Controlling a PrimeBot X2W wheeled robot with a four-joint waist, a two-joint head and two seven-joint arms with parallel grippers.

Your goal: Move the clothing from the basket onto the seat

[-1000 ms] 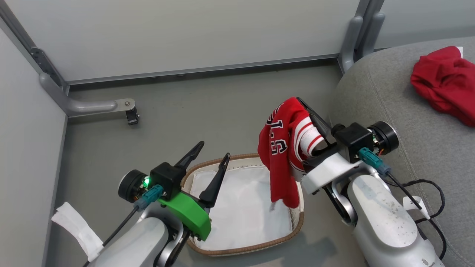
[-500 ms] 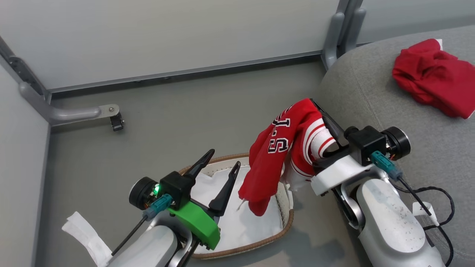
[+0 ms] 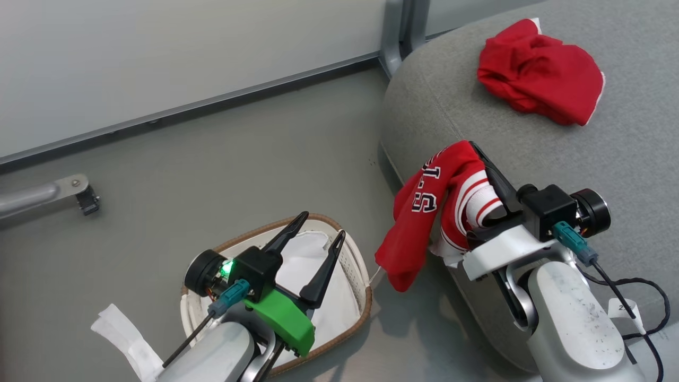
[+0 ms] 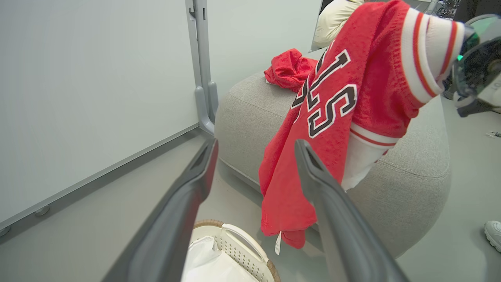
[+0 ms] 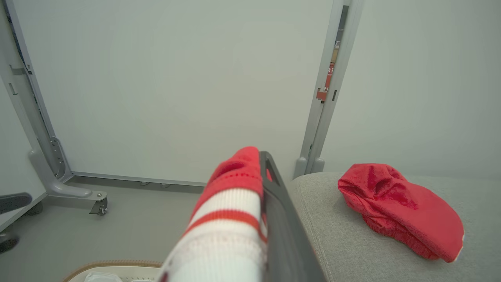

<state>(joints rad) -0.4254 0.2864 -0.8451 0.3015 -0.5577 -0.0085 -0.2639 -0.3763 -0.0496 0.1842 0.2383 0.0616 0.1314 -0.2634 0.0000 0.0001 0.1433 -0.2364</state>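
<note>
My right gripper (image 3: 476, 149) is shut on a red jersey (image 3: 419, 217) with white striped trim and block lettering. The jersey hangs over the floor at the front edge of the grey seat (image 3: 626, 154), between it and the basket (image 3: 366, 302). A second crumpled red garment (image 3: 538, 71) lies on the seat. The basket holds a white liner (image 3: 305, 265). Above it my left gripper (image 3: 323, 224) stands open with nothing in it. The left wrist view has the left gripper (image 4: 255, 144) facing the hanging jersey (image 4: 352, 98). In the right wrist view the jersey (image 5: 231, 211) wraps my right gripper (image 5: 259, 160).
Pale partition panels close off the back, with a grey post (image 3: 395, 32) at the seat's corner and a caster foot (image 3: 79, 193) on the floor at the left. A black cable (image 3: 636, 297) trails by my right arm. A white shoe (image 4: 493, 233) stands beyond the seat.
The head camera has swung right. My right gripper has carried the jersey from above the basket to the seat's edge. The left gripper stays open over the basket.
</note>
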